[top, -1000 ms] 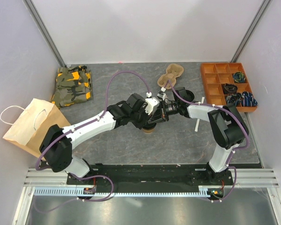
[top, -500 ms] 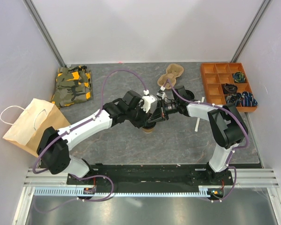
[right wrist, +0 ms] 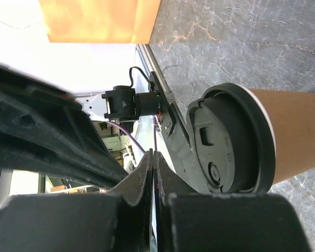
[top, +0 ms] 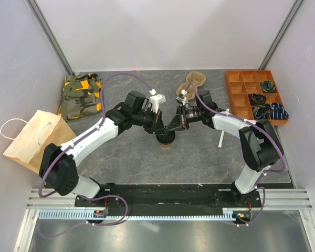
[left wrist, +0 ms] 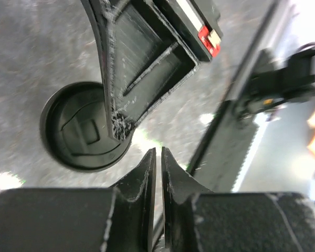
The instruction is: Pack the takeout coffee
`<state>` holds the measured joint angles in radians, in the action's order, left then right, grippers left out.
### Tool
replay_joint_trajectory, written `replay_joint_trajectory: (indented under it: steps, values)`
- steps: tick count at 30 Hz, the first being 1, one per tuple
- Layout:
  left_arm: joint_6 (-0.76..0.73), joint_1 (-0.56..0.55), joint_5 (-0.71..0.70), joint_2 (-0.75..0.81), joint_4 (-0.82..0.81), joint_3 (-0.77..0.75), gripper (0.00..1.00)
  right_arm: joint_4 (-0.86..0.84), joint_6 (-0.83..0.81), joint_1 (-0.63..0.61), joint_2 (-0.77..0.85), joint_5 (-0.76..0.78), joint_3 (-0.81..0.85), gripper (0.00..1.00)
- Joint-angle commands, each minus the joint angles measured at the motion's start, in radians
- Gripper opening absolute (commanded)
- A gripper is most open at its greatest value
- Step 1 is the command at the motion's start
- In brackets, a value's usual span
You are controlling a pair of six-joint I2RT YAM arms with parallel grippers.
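Observation:
The takeout coffee [top: 166, 139], a tan kraft cup with a black lid on it, stands upright at the middle of the table. My left gripper [top: 159, 127] is shut and empty, just behind and left of the cup. My right gripper [top: 173, 126] is shut and empty, just behind and right of it, its tip close to the left one. In the left wrist view the lid [left wrist: 86, 126] lies below, left of my shut left gripper [left wrist: 158, 152]. In the right wrist view the cup [right wrist: 294, 131] and its lid [right wrist: 231, 142] are right of my shut right gripper [right wrist: 153, 155].
A large brown paper bag [top: 34, 142] with white handles lies at the left edge. A moulded-pulp carrier [top: 194, 80] sits at the back. An orange compartment tray [top: 241, 97] is at the back right, a camouflage cloth [top: 83, 95] at the back left, and a white stick [top: 222, 137] by the right arm.
Both grippers have risen a little, their tips still over the cup. The lidded cup now shows partly uncovered.

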<state>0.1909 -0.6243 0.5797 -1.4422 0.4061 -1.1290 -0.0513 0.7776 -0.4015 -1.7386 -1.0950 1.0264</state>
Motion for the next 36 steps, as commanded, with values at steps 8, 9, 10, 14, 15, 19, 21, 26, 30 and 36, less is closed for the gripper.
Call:
replay_joint_trajectory:
  steps: [8,9,10,14,15,19,21,26,30,36]
  values:
    - [0.332,0.086,0.284,-0.112,-0.27,0.086,0.14,0.37,-0.32,0.053,0.119,0.288,0.146,0.07]
    - [0.337,0.087,0.284,-0.119,-0.273,0.084,0.14,0.413,-0.34,0.049,0.119,0.302,0.165,0.07]
    - [0.341,0.087,0.281,-0.13,-0.276,0.084,0.14,0.438,-0.391,0.047,0.117,0.325,0.176,0.07]
    - [0.344,0.098,0.249,-0.178,-0.26,0.086,0.13,0.554,-0.493,0.03,0.123,0.44,0.218,0.06]
    - [0.347,0.101,0.247,-0.184,-0.259,0.092,0.12,0.571,-0.509,0.023,0.125,0.475,0.234,0.06]
    - [0.347,0.109,0.233,-0.21,-0.253,0.1,0.11,0.656,-0.58,-0.019,0.125,0.572,0.288,0.06]
    - [0.351,0.109,0.227,-0.228,-0.245,0.095,0.1,0.68,-0.597,-0.043,0.125,0.604,0.302,0.06]
    - [0.346,0.11,0.215,-0.25,-0.213,0.081,0.09,0.691,-0.607,-0.091,0.137,0.659,0.319,0.08]
    - [0.34,0.11,0.206,-0.257,-0.197,0.08,0.08,0.703,-0.629,-0.125,0.148,0.713,0.35,0.08]
    - [0.338,0.11,0.189,-0.271,-0.182,0.08,0.07,0.712,-0.659,-0.174,0.157,0.771,0.376,0.09]
